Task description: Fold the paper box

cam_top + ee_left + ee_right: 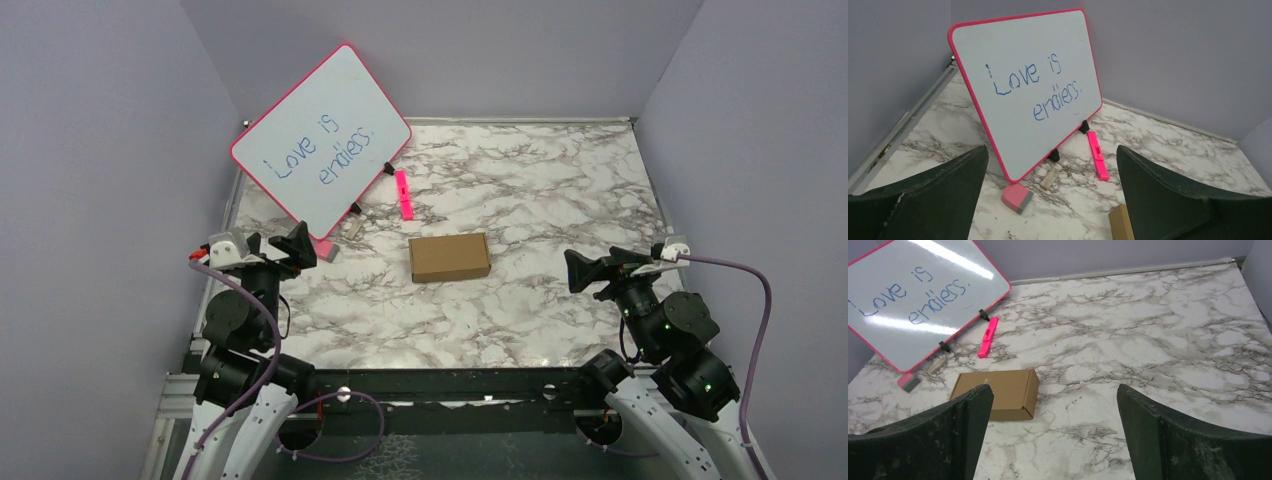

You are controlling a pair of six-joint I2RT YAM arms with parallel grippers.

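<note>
Paper box [450,257] lies closed-up at the centre of the desk [560,200], left gripper [282,248] and right gripper [590,272] wide open, empty, well apart from it: folding looks finished, only a lid check left.

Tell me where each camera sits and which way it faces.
Top external: above and behind the arm bases, looking down at the table, the paper box, the left hand and the right hand.
Left wrist: low, facing the whiteboard; its own open fingers frame it.
Right wrist: low, facing the box across the table; its own open fingers show.
Shared: both wrist views catch whiteboard and box.
</note>
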